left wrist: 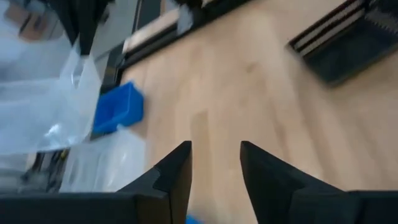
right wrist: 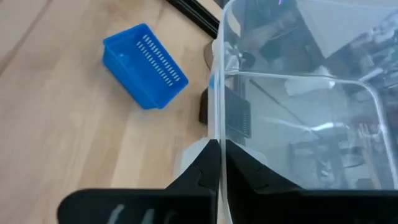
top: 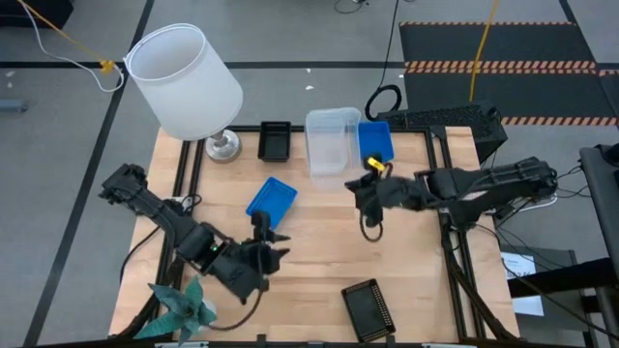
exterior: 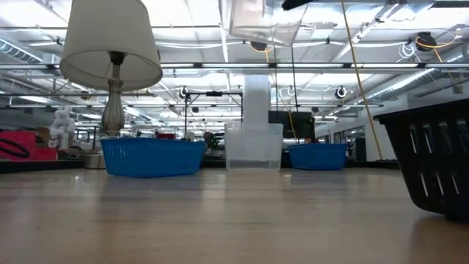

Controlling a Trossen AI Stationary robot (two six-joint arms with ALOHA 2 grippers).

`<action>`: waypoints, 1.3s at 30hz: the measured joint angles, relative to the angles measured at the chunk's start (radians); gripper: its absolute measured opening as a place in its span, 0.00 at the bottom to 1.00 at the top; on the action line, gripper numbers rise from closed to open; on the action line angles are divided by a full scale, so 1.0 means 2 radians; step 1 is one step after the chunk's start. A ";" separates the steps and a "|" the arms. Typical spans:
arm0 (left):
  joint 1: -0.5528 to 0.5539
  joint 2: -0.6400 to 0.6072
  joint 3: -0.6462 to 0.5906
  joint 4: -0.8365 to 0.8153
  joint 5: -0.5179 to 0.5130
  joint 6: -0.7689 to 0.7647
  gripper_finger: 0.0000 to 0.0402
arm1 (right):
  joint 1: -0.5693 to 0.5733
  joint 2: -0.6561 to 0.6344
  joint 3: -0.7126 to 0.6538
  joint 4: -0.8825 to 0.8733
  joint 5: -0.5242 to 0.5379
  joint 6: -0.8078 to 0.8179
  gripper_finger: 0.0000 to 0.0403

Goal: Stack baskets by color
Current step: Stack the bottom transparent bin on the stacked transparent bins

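Observation:
My right gripper [right wrist: 219, 144] is shut on a clear basket [right wrist: 298, 93], which hangs high over the table's far middle [exterior: 265, 20]. Below it, a clear basket stack [exterior: 253, 147] rests on its base between two blue baskets [exterior: 152, 157] [exterior: 317, 155]. One black basket [top: 275, 141] sits at the far edge, another [top: 368, 309] near the front edge. My left gripper [left wrist: 216, 149] is open with nothing between its fingers; it hovers near the closer blue basket [top: 272, 198]. My right gripper pinches one wall of the clear basket [right wrist: 219, 121] between its two fingers, one finger inside the basket and one outside. The basket is lifted clear of the table and reaches forward from the fingers.
A white lamp [top: 189, 82] stands at the far left corner. A teal potted plant stands at the near left corner. Bare wood shows in the table's middle [top: 319, 242].

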 joint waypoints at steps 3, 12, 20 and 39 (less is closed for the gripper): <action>0.020 0.000 0.000 -0.027 -0.002 -0.013 0.31 | -0.039 0.001 0.000 0.014 -0.054 -0.005 0.01; 0.083 0.000 -0.001 -0.051 0.020 0.006 0.24 | -0.143 0.007 -0.056 0.098 -0.152 -0.045 0.01; 0.157 -0.016 -0.080 -0.005 0.063 0.046 0.24 | -0.241 0.007 -0.083 0.164 -0.241 -0.063 0.01; 0.271 -0.085 -0.220 0.167 0.204 0.100 0.24 | -0.303 0.061 -0.113 0.215 -0.331 -0.040 0.01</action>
